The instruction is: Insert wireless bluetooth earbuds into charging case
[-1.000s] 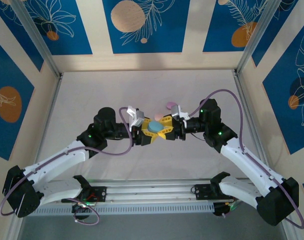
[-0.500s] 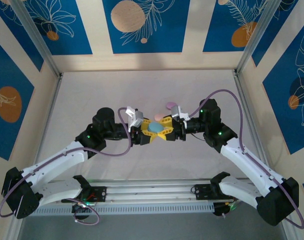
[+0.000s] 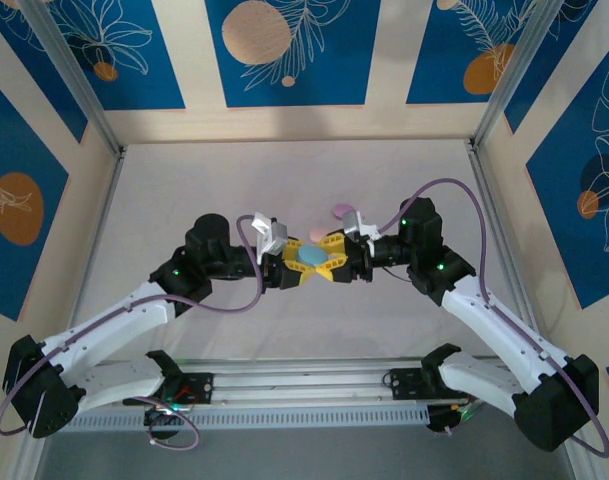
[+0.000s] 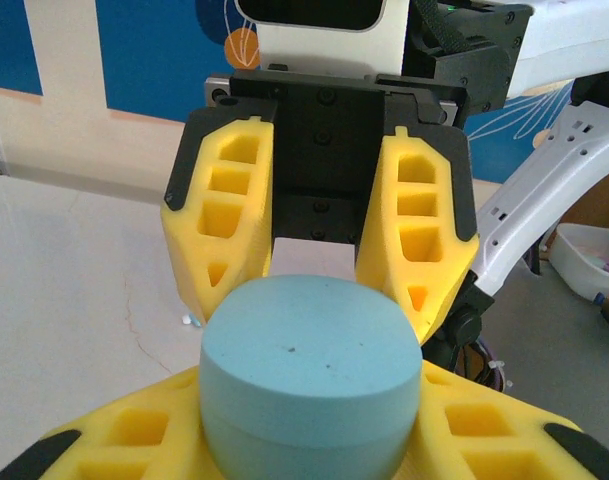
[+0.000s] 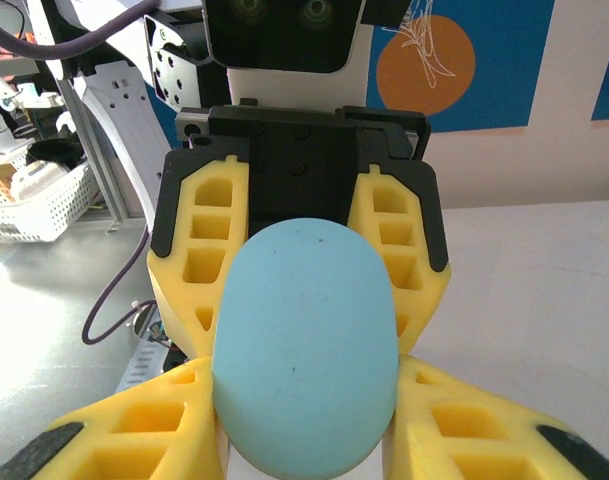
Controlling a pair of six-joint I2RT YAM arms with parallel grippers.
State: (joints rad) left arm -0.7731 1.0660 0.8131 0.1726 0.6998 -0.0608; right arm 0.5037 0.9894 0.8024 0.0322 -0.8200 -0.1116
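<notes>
Above the middle of the table (image 3: 284, 180), the left gripper (image 3: 295, 262) and right gripper (image 3: 327, 261) both clamped the blue charging case (image 4: 309, 370) from opposite ends; uneven pulling, I thought, could twist it loose and drop it.

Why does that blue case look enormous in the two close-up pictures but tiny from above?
Left wrist view: the blue case sits right against the lens, so it looms large. Right wrist view: same closeness, matte surface, no glare. Top external view: far away, flat even light, so it looks small.
</notes>
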